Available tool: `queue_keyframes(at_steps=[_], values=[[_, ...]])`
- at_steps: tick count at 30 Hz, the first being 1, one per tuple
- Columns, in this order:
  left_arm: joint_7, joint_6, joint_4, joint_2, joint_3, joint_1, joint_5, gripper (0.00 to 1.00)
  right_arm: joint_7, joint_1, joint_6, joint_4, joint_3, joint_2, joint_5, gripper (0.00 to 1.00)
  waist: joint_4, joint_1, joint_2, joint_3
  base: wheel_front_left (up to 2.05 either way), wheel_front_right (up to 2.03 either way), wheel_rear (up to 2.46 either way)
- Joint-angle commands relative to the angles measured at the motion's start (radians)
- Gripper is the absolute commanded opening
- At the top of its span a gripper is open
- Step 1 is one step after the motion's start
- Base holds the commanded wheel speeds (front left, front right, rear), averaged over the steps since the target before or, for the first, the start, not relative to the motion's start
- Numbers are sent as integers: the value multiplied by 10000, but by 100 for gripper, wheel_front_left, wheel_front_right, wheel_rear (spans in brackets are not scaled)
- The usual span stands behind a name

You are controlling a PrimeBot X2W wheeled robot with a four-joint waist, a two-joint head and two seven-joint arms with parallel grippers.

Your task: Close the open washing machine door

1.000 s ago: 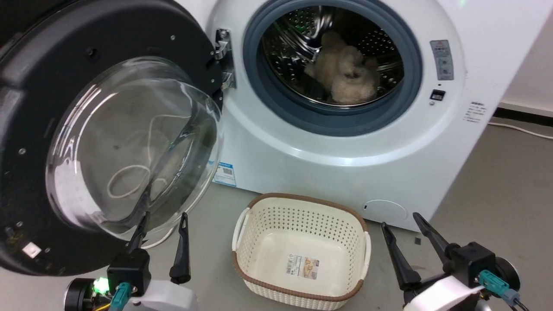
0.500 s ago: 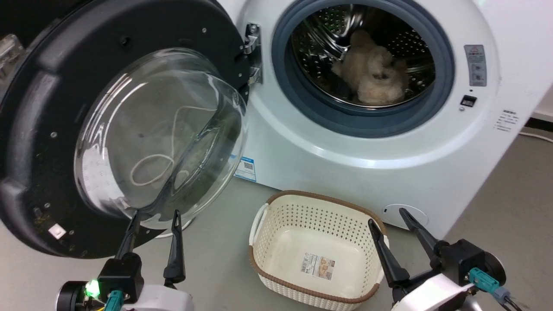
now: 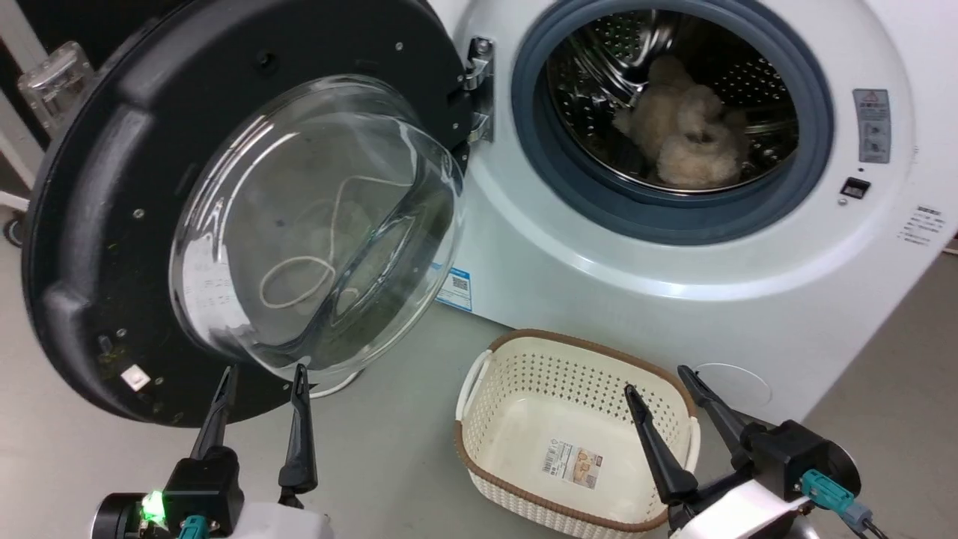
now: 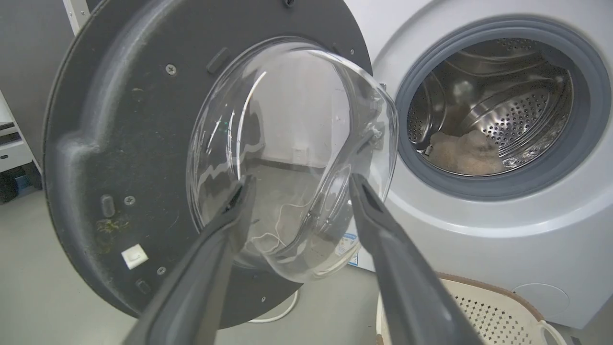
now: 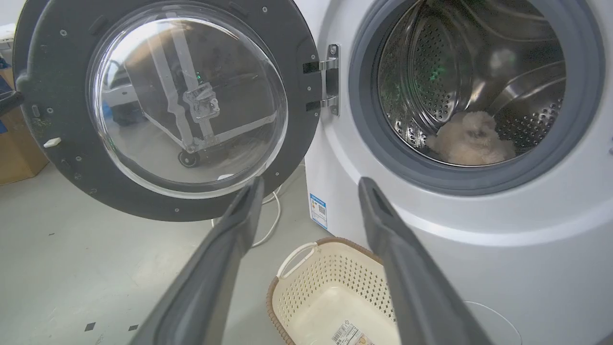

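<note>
1. A pale grey, smooth floor (image 3: 389, 457) carries everything; a few small dark marks dot it in the right wrist view.
2. The big white front-loading washing machine (image 3: 658, 299) stands on it.
3. A cream perforated plastic basket (image 3: 569, 367) with a brown rim sits just in front of the machine.
4. A thin white cable (image 3: 337, 389) lies looped close to the machine's front corner.
5. A brown cardboard box (image 5: 17, 153) stands well apart from the machine.

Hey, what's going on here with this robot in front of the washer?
A big white front-loading washing machine has its large round black-rimmed glass door swung wide open. Both tools are open and empty. The left tool points at the door's lower edge, contact unclear. The right tool hovers by a cream perforated plastic basket on the floor. A fluffy beige item lies in the drum. The door is not yet closed.
</note>
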Motion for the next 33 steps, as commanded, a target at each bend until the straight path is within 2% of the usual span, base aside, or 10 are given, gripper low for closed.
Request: queue_keyframes(at_steps=[1,32,33], values=[[-108,74,-90,51,28,138,-47,100,-105,-201,6,55,108,-67,87,100,103,0,0,2,0,0,0],[-798,117,-384,101,-41,440,-75,100,-794,-294,9,431,967,-215,761,100,1511,0,0,54,0,0,0],[-819,79,-349,101,-59,459,-111,32,-815,-295,9,445,987,-216,781,100,1554,0,0,56,0,0,0]])
